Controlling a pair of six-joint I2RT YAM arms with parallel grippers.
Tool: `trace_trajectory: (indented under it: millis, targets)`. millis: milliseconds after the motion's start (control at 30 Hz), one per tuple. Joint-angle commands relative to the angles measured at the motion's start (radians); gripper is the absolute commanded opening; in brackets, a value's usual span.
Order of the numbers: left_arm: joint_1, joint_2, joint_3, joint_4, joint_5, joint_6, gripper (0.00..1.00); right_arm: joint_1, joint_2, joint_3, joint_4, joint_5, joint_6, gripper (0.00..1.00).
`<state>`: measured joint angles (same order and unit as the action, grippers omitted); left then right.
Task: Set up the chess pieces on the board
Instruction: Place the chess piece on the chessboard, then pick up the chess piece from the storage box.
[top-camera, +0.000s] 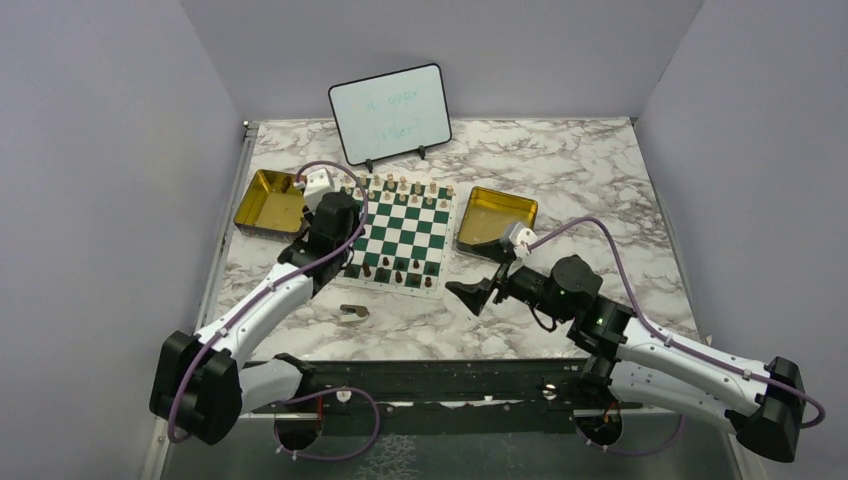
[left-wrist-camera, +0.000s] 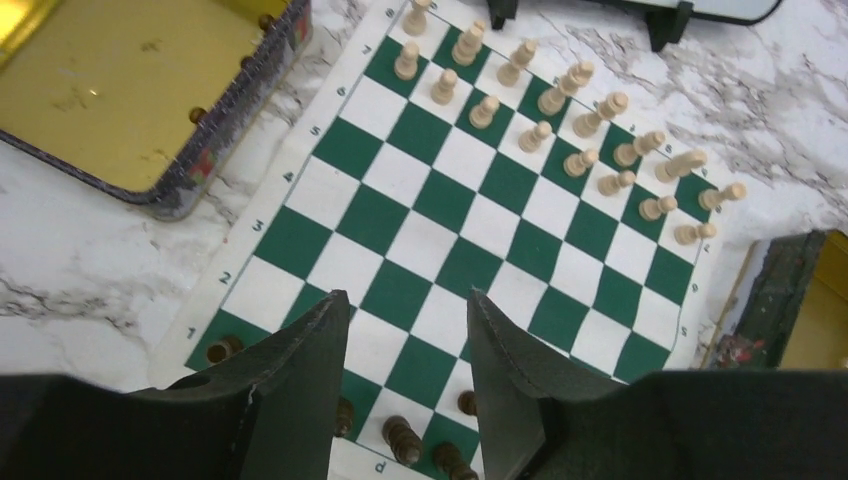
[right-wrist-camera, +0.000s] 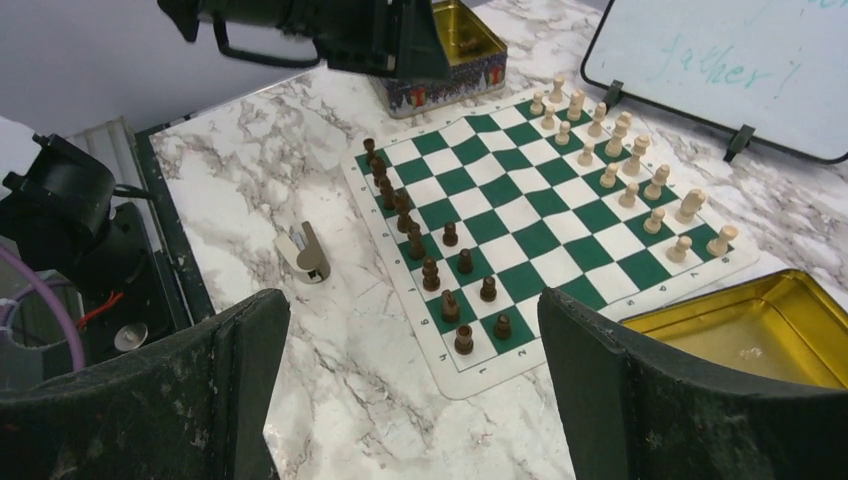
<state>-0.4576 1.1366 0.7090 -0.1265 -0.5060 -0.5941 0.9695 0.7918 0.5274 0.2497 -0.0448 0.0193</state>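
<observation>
Left gripper (left-wrist-camera: 405, 360) is hovering right over the near left corner of the board (top-camera: 402, 228). Its fingers are standing partly apart and gripping nothing, with bare green and white squares showing through the gap. The dark chess pieces (right-wrist-camera: 430, 272) are lining the near edge just beneath and beside those fingers, and a short second row is standing one rank in on the right half. The light chess pieces (right-wrist-camera: 630, 190) are filling two rows along the far edge, well apart from both grippers.

Right gripper (right-wrist-camera: 415, 330) is hanging off the board's near right corner over bare table, jaws spread wide, holding nothing. The middle ranks are lying open. The left gold tin (top-camera: 268, 200) is sitting just beside the board's left edge and the right gold tin (top-camera: 497, 215) by its right edge. A small brownish-grey stapler (top-camera: 353, 312) is lying on the marble-patterned table (top-camera: 620, 170) on the near side of the board. A whiteboard (top-camera: 390, 112) is standing behind, with grey walls (top-camera: 100, 150) closing in three sides.
</observation>
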Motion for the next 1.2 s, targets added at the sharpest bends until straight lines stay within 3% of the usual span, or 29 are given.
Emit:
trace_trajectory:
  millis: [0, 100, 333, 600, 833, 1167]
  targets:
    - [0.096, 0.067, 0.125, -0.135, 0.064, 0.06, 0.49, 0.003, -0.014, 0.025, -0.047, 0.035, 0.062, 1.0]
    - [0.212, 0.118, 0.177, -0.148, 0.148, 0.087, 0.48, 0.003, -0.029, 0.017, -0.044, 0.018, 0.06, 1.0]
    - [0.409, 0.273, 0.304, -0.153, 0.218, 0.107, 0.34, 0.004, -0.027, -0.004, -0.006, -0.008, 0.091, 1.0]
    - [0.614, 0.438, 0.342, 0.111, 0.396, 0.078, 0.32, 0.004, -0.005, -0.027, 0.04, -0.001, 0.099, 1.0]
    - [0.662, 0.612, 0.419, 0.23, 0.446, 0.126, 0.28, 0.003, 0.036, -0.012, 0.032, 0.001, 0.074, 1.0]
    - [0.684, 0.781, 0.498, 0.326, 0.494, 0.373, 0.28, 0.004, 0.023, 0.035, 0.0, 0.006, 0.083, 1.0]
